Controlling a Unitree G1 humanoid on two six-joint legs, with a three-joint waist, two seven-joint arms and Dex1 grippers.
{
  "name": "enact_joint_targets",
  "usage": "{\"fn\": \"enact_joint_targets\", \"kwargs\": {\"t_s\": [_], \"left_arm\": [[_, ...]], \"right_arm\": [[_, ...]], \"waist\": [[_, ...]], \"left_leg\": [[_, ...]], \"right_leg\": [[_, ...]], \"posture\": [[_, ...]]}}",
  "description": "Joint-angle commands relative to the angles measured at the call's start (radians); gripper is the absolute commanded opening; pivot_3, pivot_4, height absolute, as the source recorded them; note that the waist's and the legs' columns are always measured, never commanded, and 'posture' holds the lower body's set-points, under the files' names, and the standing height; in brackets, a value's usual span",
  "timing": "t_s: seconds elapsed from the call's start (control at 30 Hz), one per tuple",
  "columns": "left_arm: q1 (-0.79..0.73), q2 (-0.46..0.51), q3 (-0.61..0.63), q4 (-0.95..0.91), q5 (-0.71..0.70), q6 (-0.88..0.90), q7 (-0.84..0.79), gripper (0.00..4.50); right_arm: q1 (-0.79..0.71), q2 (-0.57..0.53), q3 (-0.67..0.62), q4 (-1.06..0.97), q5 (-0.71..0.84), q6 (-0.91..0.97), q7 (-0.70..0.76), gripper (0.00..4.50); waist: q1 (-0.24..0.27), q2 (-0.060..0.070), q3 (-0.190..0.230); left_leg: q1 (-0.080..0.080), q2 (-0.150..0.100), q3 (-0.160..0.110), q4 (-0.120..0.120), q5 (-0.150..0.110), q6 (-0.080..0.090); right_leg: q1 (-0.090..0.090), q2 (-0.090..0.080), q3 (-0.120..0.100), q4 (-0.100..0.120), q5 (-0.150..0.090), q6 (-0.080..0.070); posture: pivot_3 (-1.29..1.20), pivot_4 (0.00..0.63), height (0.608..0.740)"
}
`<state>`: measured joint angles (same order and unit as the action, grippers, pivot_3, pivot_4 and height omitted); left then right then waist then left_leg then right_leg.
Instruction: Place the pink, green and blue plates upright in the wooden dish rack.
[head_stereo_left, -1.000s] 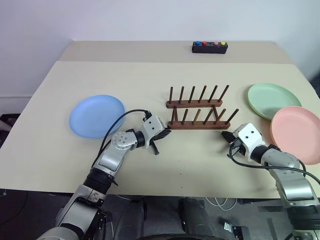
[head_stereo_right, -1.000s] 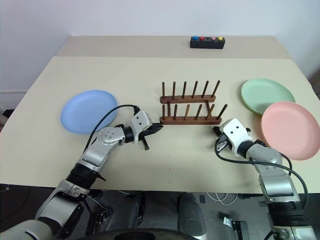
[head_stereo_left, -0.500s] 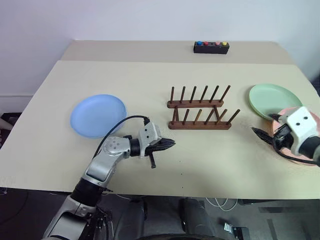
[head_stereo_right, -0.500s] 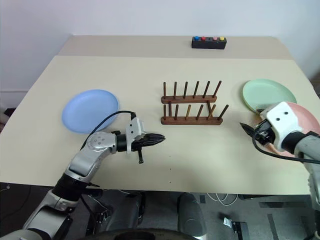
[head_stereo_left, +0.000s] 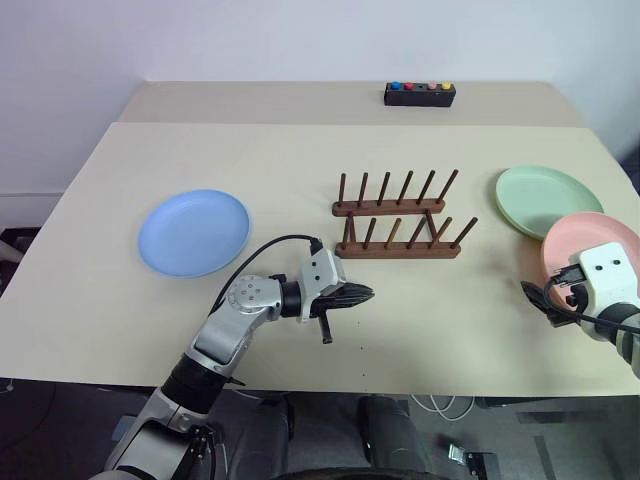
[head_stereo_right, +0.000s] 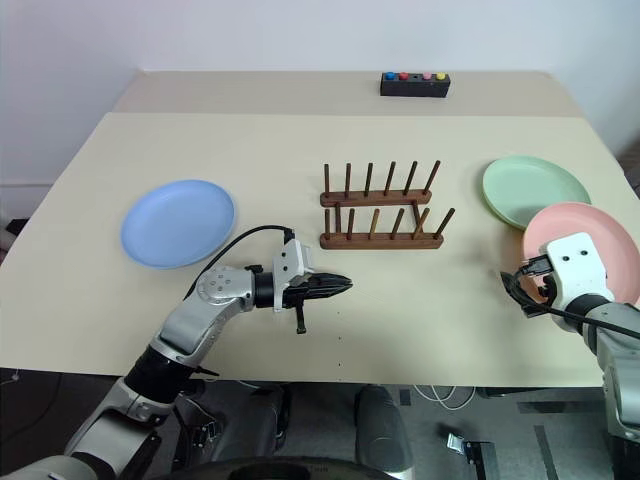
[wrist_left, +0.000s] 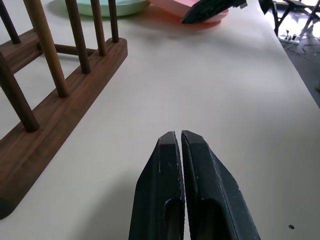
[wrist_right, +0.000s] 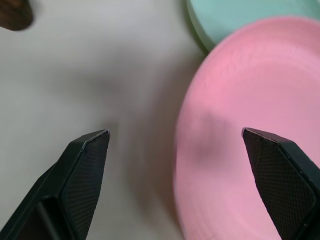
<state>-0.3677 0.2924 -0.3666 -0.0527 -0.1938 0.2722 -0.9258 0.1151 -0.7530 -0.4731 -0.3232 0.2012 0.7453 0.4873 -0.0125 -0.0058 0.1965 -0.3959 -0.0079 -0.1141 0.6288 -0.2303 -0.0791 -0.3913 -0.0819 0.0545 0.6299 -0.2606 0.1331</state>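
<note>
The left gripper (head_stereo_left: 368, 294) hangs low over the table (head_stereo_left: 300, 160) with its two black fingers (wrist_left: 160, 200) pressed tight together, clenched on nothing. It points sideways toward the robot's right. The rack (head_stereo_left: 398, 230) stands just beyond it and a little to its right, near but not touching; its pegs are all bare. The blue plate (head_stereo_left: 194, 232) lies flat on the table well behind that gripper, off past its arm on the robot's left.

The right gripper (wrist_right: 175, 135) is spread wide and holds nothing. In the right wrist view one finger is over bare table and the other is over the pink plate (wrist_right: 240, 130), so the plate's near rim lies between the tips and below them; I cannot tell whether either tip touches it. The green plate (head_stereo_left: 548, 198) lies flat just beyond the pink one, their edges meeting or overlapping. The rack is well off to this gripper's left.
</note>
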Motion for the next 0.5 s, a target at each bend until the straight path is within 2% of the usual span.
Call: {"fn": "enact_joint_targets", "kwargs": {"t_s": [0.03,0.23,0.27,0.5], "left_arm": [[-0.014,-0.011,0.005,-0.021,-0.006,0.002,0.010,0.11],[-0.009,-0.008,0.009,-0.030,-0.008,0.008,0.019,0.11],[-0.008,-0.007,0.010,-0.031,-0.008,0.007,0.020,0.11],[-0.009,-0.006,0.011,-0.029,-0.011,0.001,0.020,0.11]], "right_arm": [[-0.016,0.021,0.005,-0.025,0.007,0.019,-0.023,3.50],[-0.029,0.026,0.024,-0.021,-0.009,0.041,-0.052,0.39],[-0.028,0.025,0.028,-0.027,-0.009,0.044,-0.053,0.08],[-0.024,0.008,0.029,-0.052,-0.022,0.051,-0.062,0.08]], "waist": [[0.000,0.000,0.000],[0.000,0.000,0.000],[0.000,0.000,0.000],[0.000,0.000,0.000]], "left_leg": [[0.000,0.000,0.000,0.000,0.000,0.000],[0.000,0.000,0.000,0.000,0.000,0.000],[0.000,0.000,0.000,0.000,0.000,0.000],[0.000,0.000,0.000,0.000,0.000,0.000]], "right_leg": [[0.000,0.000,0.000,0.000,0.000,0.000],[0.000,0.000,0.000,0.000,0.000,0.000],[0.000,0.000,0.000,0.000,0.000,0.000],[0.000,0.000,0.000,0.000,0.000,0.000]], "posture": [[0.00,0.150,0.734],[0.00,0.150,0.734],[0.00,0.150,0.734],[0.00,0.150,0.734]]}}
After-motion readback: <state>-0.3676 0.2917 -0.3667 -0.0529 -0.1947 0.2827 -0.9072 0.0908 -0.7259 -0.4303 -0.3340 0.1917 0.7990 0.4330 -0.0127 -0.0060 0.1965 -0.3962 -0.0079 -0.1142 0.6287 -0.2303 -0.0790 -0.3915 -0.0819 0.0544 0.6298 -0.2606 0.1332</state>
